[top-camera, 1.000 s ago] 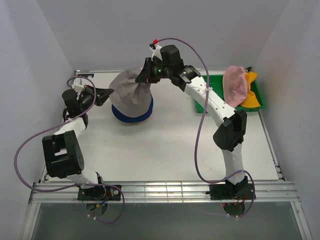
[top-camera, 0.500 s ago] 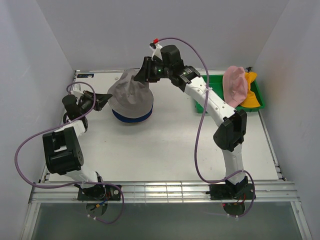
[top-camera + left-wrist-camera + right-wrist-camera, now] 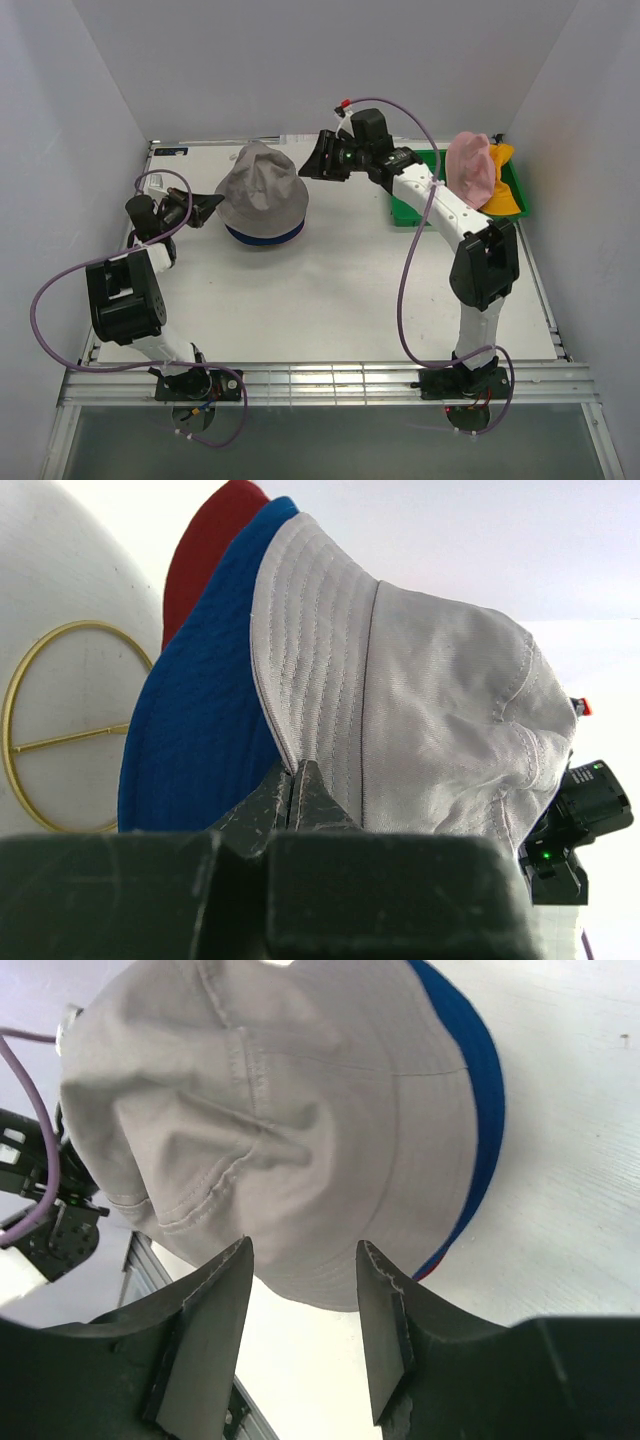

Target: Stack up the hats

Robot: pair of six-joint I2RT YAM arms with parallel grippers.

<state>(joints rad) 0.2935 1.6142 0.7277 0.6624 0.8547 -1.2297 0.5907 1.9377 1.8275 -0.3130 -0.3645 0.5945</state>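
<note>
Stacking so far: the grey hat (image 3: 262, 190) sits on top of the blue hat (image 3: 265, 236), upper middle-left of the overhead frame. The pile looks three deep, so I'd call it a bit past halfway.
To go: the pink hat (image 3: 470, 170) and yellow-orange hat (image 3: 503, 195) are bunched at the green tray (image 3: 400, 215) in the upper right of the overhead frame, well apart from the pile.
Right gripper (image 3: 303, 1248): fingers spread with nothing between them, hanging just right of the grey crown and pointing at it.
Left gripper (image 3: 292, 780): tips pressed together right at the grey brim's edge. Can't tell if any fabric is actually caught in there.
Next move, my guess: the right arm closes on the grey hat. The pink one's floppy, so it needs a solid pinch, then a drop centred over the grey crown.
Only the left wrist view shows: more than a sliver of the dark red hat (image 3: 215, 540) under the blue one, plus a thin wire ring (image 3: 70, 741) at the left of the frame.
Only the overhead shows: the two unstacked hats and the tray. Neither wrist cam catches them.
Right wrist view adds: a close look at the dents in the grey crown.
</note>
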